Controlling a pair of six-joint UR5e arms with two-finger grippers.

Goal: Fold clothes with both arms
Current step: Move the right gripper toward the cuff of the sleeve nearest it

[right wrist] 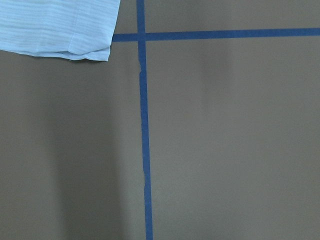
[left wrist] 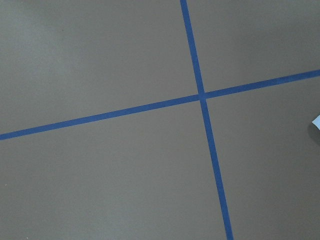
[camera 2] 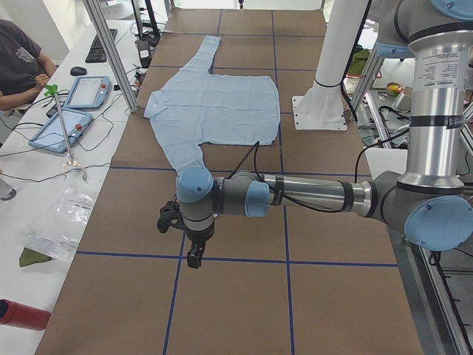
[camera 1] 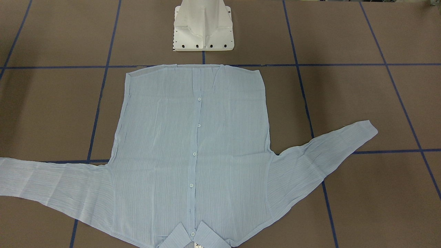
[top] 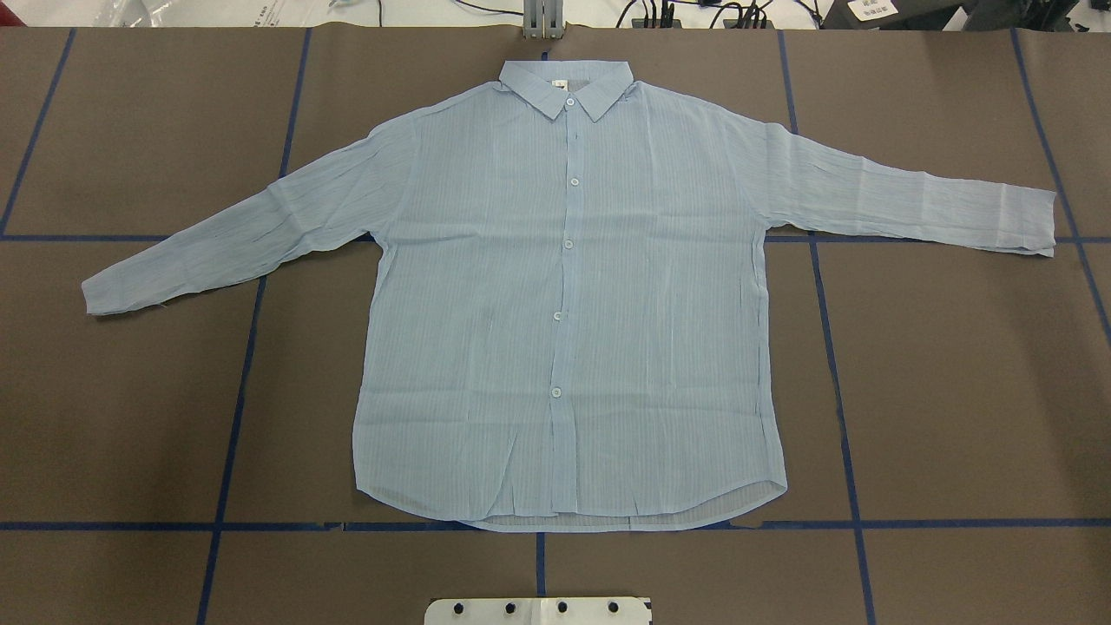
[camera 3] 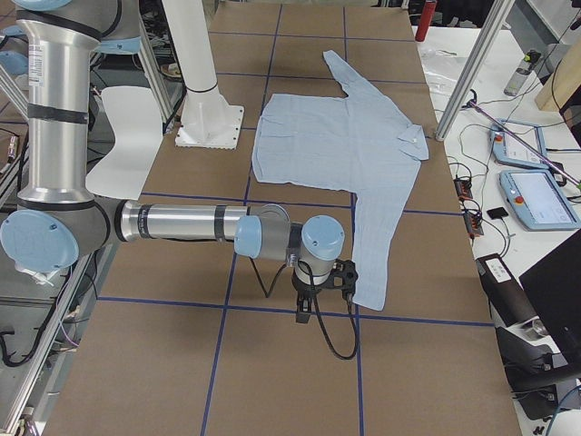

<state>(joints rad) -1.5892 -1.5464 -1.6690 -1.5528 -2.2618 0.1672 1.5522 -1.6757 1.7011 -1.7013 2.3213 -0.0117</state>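
Overhead exterior — thin, crinkled, faintly striped shirt [top: 486, 304], spread flat

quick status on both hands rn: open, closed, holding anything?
Left hand: holding nothing; open or closed, cannot tell, it shows only in a side view.
Right hand: holding nothing; open or closed, cannot tell, it shows only in a side view.
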